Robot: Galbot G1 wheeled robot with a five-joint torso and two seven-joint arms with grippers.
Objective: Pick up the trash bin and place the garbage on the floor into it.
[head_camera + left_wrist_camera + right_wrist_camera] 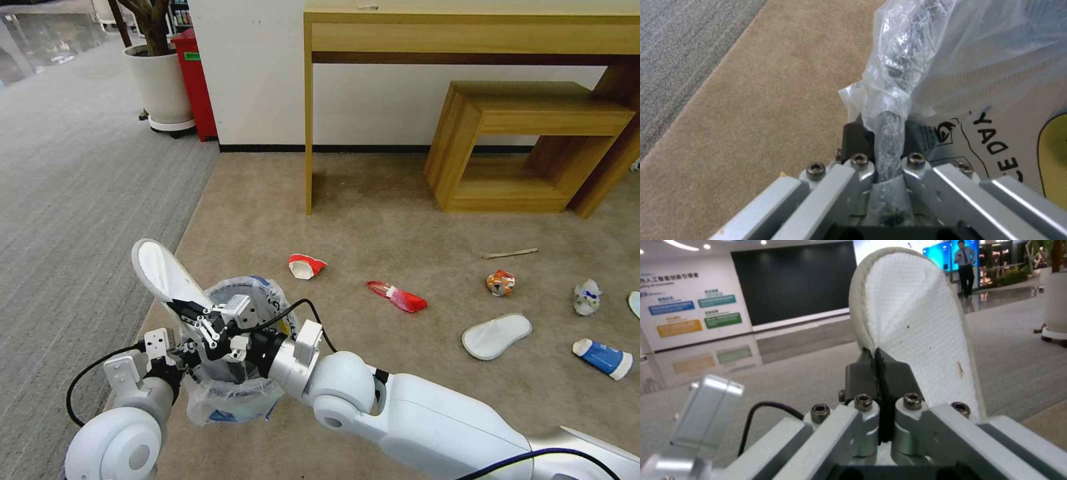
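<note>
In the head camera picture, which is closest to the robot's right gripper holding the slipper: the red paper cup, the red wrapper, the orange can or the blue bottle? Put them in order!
From the right gripper, over the trash bin:
1. Red paper cup, just past the bin.
2. Red wrapper, mid-floor.
3. Orange can, farther to the robot's right.
4. Blue bottle, near the right edge.

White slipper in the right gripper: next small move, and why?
Probably open the fingers. The right gripper pinches the slipper by its edge at the bin's open mouth, and the left gripper holds the bin's rim, so it should drop inside.
</note>
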